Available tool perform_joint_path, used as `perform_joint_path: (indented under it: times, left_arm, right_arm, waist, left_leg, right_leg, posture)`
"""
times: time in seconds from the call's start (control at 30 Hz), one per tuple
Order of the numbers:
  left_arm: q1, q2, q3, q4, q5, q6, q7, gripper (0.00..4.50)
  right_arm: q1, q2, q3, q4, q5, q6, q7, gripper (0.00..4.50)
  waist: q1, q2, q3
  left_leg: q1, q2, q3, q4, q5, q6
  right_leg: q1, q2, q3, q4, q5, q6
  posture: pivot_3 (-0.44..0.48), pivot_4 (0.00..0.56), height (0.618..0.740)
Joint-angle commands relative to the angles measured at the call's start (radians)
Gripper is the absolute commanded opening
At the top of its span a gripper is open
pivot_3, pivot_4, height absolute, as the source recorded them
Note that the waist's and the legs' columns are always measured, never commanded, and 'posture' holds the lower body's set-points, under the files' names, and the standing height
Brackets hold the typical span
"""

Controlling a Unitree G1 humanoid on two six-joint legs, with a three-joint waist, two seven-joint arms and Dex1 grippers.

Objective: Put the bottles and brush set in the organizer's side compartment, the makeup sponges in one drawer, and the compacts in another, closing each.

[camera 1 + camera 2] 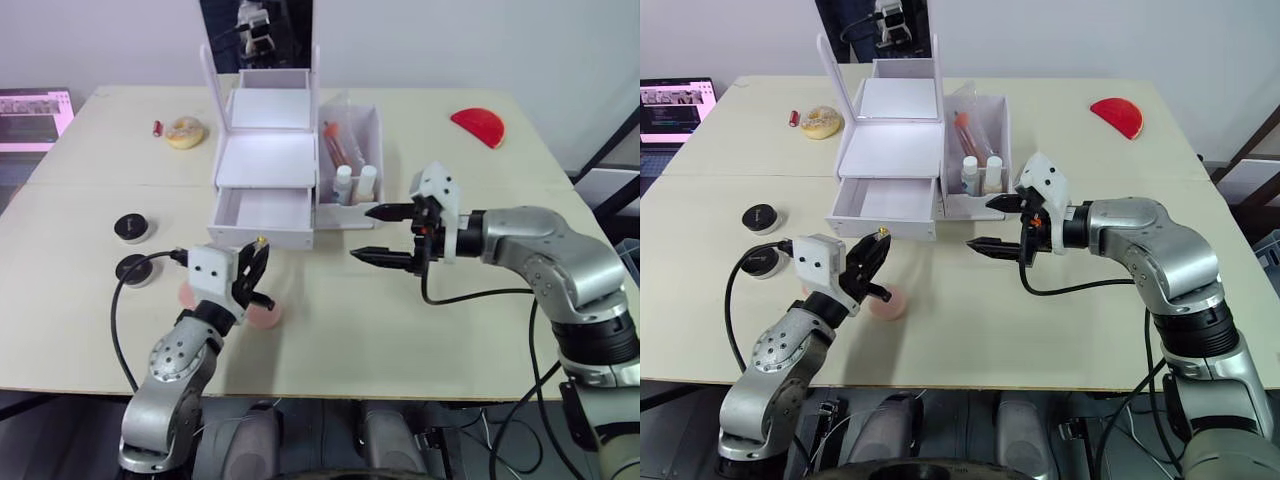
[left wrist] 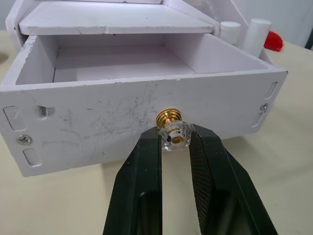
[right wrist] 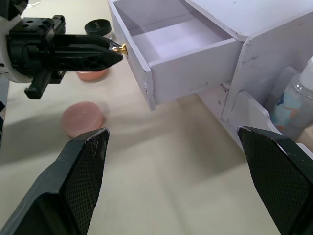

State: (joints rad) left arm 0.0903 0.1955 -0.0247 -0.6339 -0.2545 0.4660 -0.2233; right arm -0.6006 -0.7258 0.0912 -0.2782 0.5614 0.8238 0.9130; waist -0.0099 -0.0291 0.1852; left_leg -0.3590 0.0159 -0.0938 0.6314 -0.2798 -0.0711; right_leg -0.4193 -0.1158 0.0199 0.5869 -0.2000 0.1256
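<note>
The white organizer (image 1: 266,158) stands at mid-table with its lower drawer (image 1: 262,214) pulled out and empty. My left gripper (image 1: 258,262) is shut on the drawer's gold and glass knob (image 2: 173,134). Two white-capped bottles (image 1: 354,184) and the brush set (image 1: 335,145) sit in the side compartment (image 1: 372,125). Two pink makeup sponges (image 1: 266,316) (image 3: 82,118) lie on the table beside and under my left arm. Two black compacts (image 1: 132,227) (image 1: 134,268) lie to the left. My right gripper (image 1: 385,236) hangs open and holds nothing, in front of the side compartment.
A red half-round object (image 1: 478,125) lies at the back right. A tan ring-shaped item (image 1: 185,131) and a small red thing (image 1: 157,128) sit at the back left. A laptop (image 1: 32,113) is off the table's left edge. A black cable loops by the compacts.
</note>
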Motion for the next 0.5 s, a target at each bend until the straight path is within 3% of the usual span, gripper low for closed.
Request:
perform_joint_path:
  times: [0.03,0.5]
  left_arm:
    - [0.006,0.01,-0.013,-0.063,-0.045,0.005,-0.034,0.26]
    - [0.012,0.047,0.0,-0.067,-0.099,0.026,-0.067,0.26]
  right_arm:
    - [-0.029,-0.002,-0.015,-0.01,-0.004,-0.019,0.01,4.5]
    - [-0.028,-0.003,-0.026,-0.01,-0.005,-0.017,0.018,4.5]
  waist:
    - [0.0,0.0,0.0]
    - [0.001,0.0,0.0]
  left_leg:
    - [0.0,0.0,0.0,0.0,0.0,0.0]
    - [0.0,0.0,0.0,0.0,0.0,0.0]
  right_leg:
    - [0.0,0.0,0.0,0.0,0.0,0.0]
    - [0.0,0.0,0.0,-0.001,0.0,0.0]
  posture:
    - [0.0,0.15,0.739]
    - [0.0,0.15,0.739]
